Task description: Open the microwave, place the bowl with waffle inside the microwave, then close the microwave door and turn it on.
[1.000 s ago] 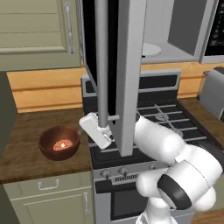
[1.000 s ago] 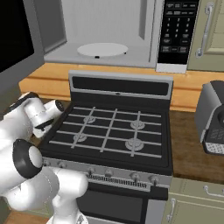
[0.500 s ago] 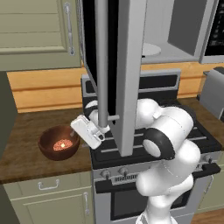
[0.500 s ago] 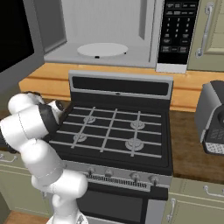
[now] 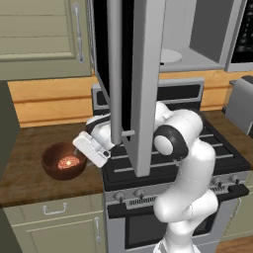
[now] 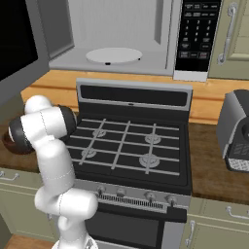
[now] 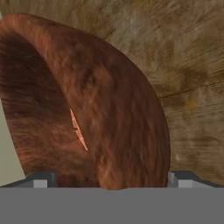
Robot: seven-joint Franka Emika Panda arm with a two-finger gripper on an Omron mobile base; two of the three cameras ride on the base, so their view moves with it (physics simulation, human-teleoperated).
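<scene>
The bowl (image 5: 62, 160) sits on the wooden worktop (image 5: 29, 143) just left of the stove (image 5: 207, 148) — waffle (image 5: 67, 161) inside. The tool (image 5: 85, 148) hangs at the bowl's right rim — fingers (image 7: 43, 179) spread wide, gripping nothing — and the microwave door (image 5: 131, 74) stands open above the stove.

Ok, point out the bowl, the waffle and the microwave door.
bowl (image 5: 52, 157): left base view, on its left rim.
waffle (image 5: 68, 162): left base view, on its gridded top inside the bowl.
microwave door (image 5: 145, 74): left base view, on its silver frame edge.
</scene>
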